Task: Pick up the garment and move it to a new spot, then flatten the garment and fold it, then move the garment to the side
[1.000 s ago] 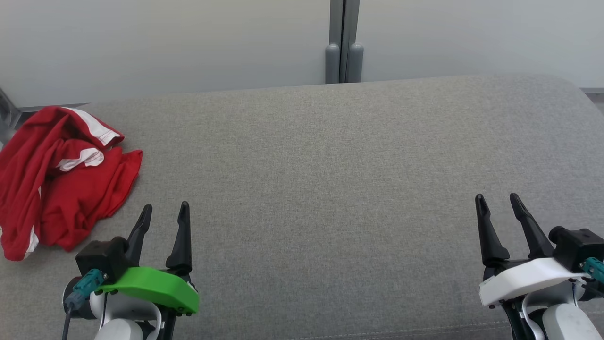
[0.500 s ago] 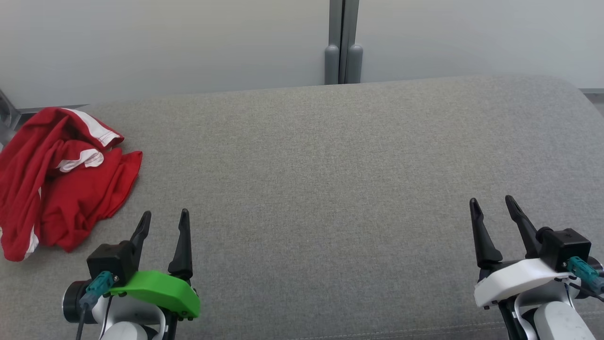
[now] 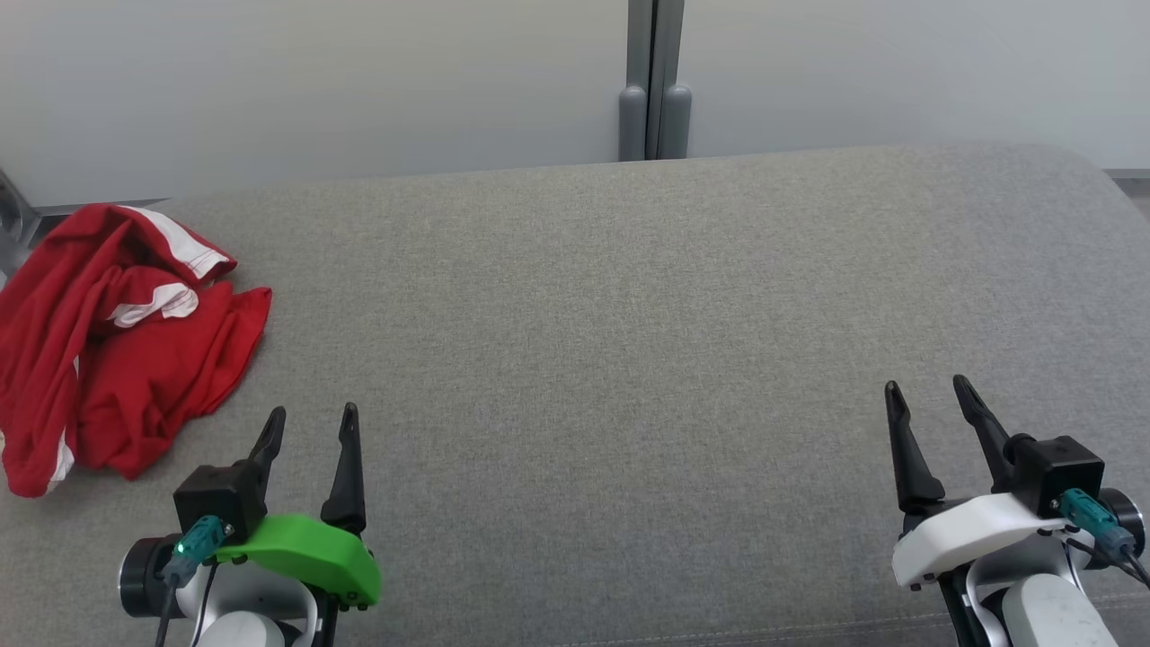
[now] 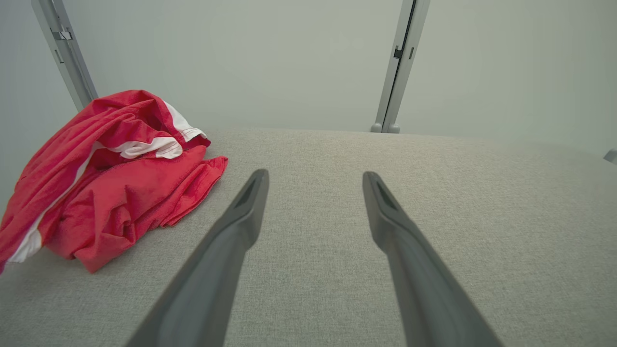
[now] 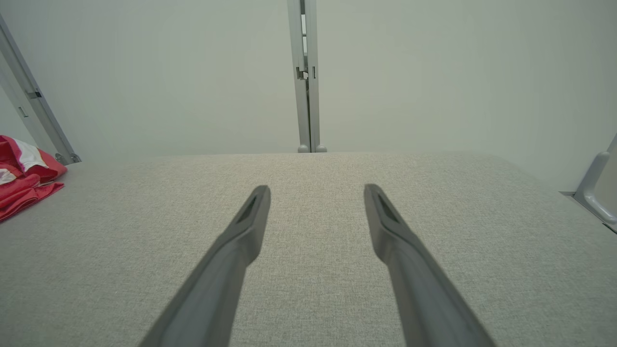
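Both grippers have come down a little over the last second; the garment [image 3: 135, 359] lies as it did. It is a red piece with white trim, crumpled in a heap at the far left of the grey cushion [image 3: 584, 341], one edge reaching the cushion's left border.

The left gripper [image 3: 312, 409] sits over the near left of the cushion, jaws spread wide with nothing between them. The garment lies near it, ahead and to its left but not touching, and bare fabric shows between the fingers in the left wrist view.

The right gripper [image 3: 926, 383] sits over the near right, well apart from the garment, also wide open and empty.

Behind the cushion stands a pale wall [image 3: 359, 81] with a grey double post [image 3: 655, 81] at its middle. A slanted grey rail [image 4: 65, 53] rises just behind the garment. A grey bracket [image 5: 595, 188] stands off the cushion's right end. Nothing lies on the cushion between either gripper and the garment.
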`<state>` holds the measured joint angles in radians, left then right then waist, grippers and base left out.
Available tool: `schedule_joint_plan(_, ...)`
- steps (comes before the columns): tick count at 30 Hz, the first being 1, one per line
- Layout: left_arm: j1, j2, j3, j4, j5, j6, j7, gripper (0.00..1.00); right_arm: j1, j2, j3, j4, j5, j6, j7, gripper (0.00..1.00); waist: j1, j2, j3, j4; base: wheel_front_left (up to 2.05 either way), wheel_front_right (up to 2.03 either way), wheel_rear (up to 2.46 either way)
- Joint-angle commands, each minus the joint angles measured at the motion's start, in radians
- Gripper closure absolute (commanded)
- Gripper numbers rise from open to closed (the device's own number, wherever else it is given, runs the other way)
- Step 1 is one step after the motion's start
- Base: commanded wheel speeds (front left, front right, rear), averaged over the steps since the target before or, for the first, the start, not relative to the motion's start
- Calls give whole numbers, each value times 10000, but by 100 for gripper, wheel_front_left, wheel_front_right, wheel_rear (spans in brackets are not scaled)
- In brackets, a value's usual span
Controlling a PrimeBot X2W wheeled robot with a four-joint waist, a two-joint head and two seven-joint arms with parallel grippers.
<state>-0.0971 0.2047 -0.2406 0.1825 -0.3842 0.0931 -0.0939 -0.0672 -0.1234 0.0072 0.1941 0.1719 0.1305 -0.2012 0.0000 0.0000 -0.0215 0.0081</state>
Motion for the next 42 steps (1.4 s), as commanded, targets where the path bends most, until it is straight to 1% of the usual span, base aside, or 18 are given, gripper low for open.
schedule_joint_plan(1,-266,17,35,38,116,74,-56,0,-114,24,-40,37,-152,3,-45,0,0,0,0,-3,0,0,0)
schedule_joint_plan(11,-379,110,22,289,522,230,-41,0,-98,227,-121,221,-617,2,-202,0,0,0,-51,-25,0,0,0)
schedule_joint_plan(19,-409,118,28,326,354,278,30,0,-62,286,-192,242,-292,2,-219,0,0,0,-65,69,0,0,0)
schedule_joint_plan(23,-456,113,20,322,310,323,71,0,-6,298,-192,212,-234,2,-205,0,0,0,-84,327,0,0,0)
schedule_joint_plan(28,-503,146,65,306,259,380,46,0,5,309,26,109,-160,2,-160,0,0,0,-61,920,0,0,0)
schedule_joint_plan(33,-580,157,51,305,225,398,-33,0,38,346,263,15,-69,2,-136,0,0,0,-25,2055,0,0,0)
schedule_joint_plan(34,-563,179,85,313,202,430,-50,0,22,364,331,8,-49,2,-127,0,0,0,-22,2237,0,0,0)
schedule_joint_plan(35,-563,179,85,313,202,430,-50,0,22,364,331,8,-49,2,-127,0,0,0,-22,2237,0,0,0)
schedule_joint_plan(42,-494,193,196,307,73,501,-153,0,-45,440,642,-24,47,2,-108,0,0,0,18,3697,0,0,0)
